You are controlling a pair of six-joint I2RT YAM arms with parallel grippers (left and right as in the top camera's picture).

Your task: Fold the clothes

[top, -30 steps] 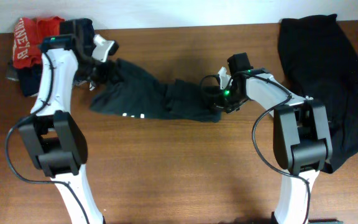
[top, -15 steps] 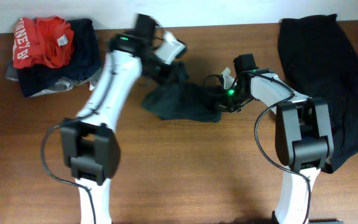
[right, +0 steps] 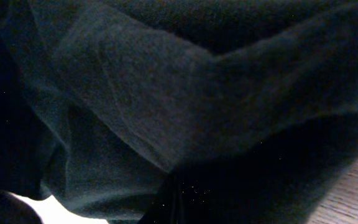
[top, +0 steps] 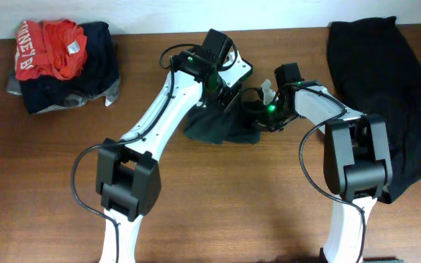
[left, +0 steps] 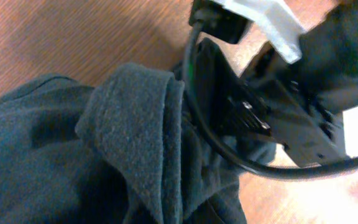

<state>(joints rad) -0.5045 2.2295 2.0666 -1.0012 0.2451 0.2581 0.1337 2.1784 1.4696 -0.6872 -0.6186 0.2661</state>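
Between both grippers: black T-shirt (top: 212,130), bunched up
Left gripper (top: 226,90): touching the shirt; fingers hidden, cannot tell
Right gripper (top: 254,108): fingers under cloth, cannot tell

The table (top: 218,197) is brown wood with a fine straight grain, smooth, with a dull satin sheen. The black T-shirt (top: 214,130) bunched in the middle is soft matt cloth, and up close in the left wrist view its knit looks faintly fuzzy over thick rolled folds. The black heap (top: 386,80) at the right edge is the same flat, lightless cloth, and the red garment (top: 61,47) on the far-left pile is brighter jersey with white print. The left arm (top: 159,117) and right arm (top: 316,106) wear smooth, slightly glossy white plastic shells with matt black plastic at the joints, and the black cable (left: 247,165) has a smooth rubbery skin.
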